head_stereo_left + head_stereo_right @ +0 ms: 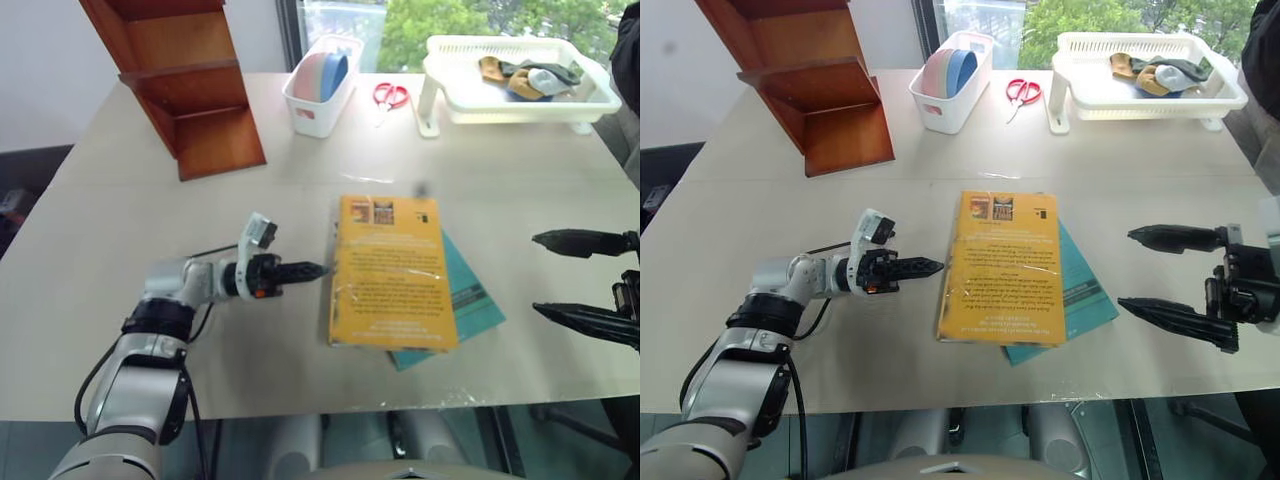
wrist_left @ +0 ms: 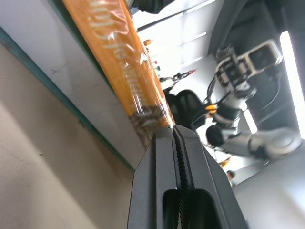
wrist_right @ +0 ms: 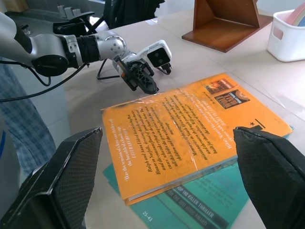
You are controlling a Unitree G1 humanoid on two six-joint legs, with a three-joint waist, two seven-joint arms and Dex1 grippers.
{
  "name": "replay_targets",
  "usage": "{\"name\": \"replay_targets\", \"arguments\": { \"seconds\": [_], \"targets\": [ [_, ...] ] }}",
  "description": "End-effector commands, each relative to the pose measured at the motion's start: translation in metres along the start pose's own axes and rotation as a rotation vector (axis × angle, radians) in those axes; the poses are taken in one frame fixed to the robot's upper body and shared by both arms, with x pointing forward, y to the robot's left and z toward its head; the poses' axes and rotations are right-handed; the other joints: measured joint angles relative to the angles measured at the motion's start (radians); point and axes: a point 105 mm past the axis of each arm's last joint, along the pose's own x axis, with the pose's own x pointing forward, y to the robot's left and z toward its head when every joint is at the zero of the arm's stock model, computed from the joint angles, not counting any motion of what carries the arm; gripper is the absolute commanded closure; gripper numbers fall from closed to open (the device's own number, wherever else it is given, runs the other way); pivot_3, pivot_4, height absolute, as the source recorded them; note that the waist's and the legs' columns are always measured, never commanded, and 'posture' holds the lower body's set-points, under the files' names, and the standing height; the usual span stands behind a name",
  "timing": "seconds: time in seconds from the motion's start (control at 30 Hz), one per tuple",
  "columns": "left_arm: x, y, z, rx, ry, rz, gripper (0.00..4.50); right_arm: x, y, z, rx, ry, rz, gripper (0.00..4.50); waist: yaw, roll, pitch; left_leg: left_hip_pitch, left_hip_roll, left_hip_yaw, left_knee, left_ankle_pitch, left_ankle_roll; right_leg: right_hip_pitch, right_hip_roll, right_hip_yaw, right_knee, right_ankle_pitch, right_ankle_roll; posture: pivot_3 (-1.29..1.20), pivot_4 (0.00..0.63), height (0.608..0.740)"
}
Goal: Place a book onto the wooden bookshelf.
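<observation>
While the left pincer (image 1: 318,269) is closed empty, the book (image 1: 391,272) lies just beside its tips.

Head eyes: you look down over the table (image 1: 120,200).
Wrist views: close, facing across the book (image 3: 190,124), shared by all.

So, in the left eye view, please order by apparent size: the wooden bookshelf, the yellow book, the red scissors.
1. The wooden bookshelf looks largest, though the frame cuts off its top.
2. The yellow book comes close behind; it lies nearer the camera, so this ranking is unsure.
3. The red scissors are clearly smallest.
</observation>
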Motion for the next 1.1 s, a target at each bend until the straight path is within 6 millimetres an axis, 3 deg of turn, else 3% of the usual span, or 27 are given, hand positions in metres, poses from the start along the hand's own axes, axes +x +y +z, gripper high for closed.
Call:
{"name": "replay_targets", "arguments": {
  "seconds": [0.03, 0.27, 0.53, 0.73, 0.83, 1.1],
  "targets": [
    [-0.001, 0.003, -0.004, -0.019, 0.017, 0.018, 3.69, -0.001, 0.001, 0.006, -0.040, 0.002, 0.004, 0.00, 0.000, 0.000, 0.000, 0.000, 0.000, 0.000, 0.000, 0.000, 0.000, 0.000, 0.000, 0.000, 0.000, 0.000, 0.000, 0.00, 0.150, 0.740],
    [0.012, 0.009, -0.005, -0.090, 0.042, 0.022, 0.38, -0.002, 0.001, 0.006, -0.046, -0.002, -0.003, 0.00, 0.005, 0.003, -0.002, 0.000, -0.001, -0.001, 0.000, 0.000, 0.000, 0.001, 0.000, -0.001, 0.000, 0.000, 0.000, 0.00, 0.150, 0.740],
    [0.030, 0.004, -0.002, -0.136, 0.067, -0.036, 0.38, -0.002, 0.002, 0.003, -0.061, 0.002, -0.008, 0.00, 0.021, 0.007, -0.004, -0.001, -0.006, -0.005, 0.002, 0.000, 0.001, 0.002, -0.004, -0.005, 0.000, 0.000, 0.000, 0.00, 0.150, 0.740],
    [0.031, 0.005, -0.004, -0.140, 0.097, -0.036, 0.38, -0.002, 0.002, 0.001, -0.065, 0.002, -0.006, 0.00, 0.020, 0.007, -0.004, -0.002, -0.006, -0.012, 0.002, 0.000, 0.000, 0.003, -0.004, -0.007, 0.000, 0.000, 0.000, 0.00, 0.150, 0.740],
    [0.030, 0.002, -0.005, -0.150, 0.111, -0.052, 1.05, -0.002, 0.002, 0.001, -0.066, 0.000, -0.006, 0.00, 0.020, 0.007, -0.004, -0.002, -0.007, -0.012, 0.002, 0.000, 0.000, 0.003, -0.004, -0.007, 0.000, 0.000, 0.000, 0.00, 0.150, 0.740],
    [0.025, 0.000, -0.002, -0.127, 0.121, -0.030, 4.29, -0.001, -0.001, -0.001, -0.067, -0.006, 0.005, 0.00, 0.020, 0.007, -0.004, -0.001, -0.007, -0.013, 0.002, 0.001, 0.000, 0.003, -0.004, -0.008, 0.000, 0.000, 0.000, 0.00, 0.150, 0.740]
  ]
}}
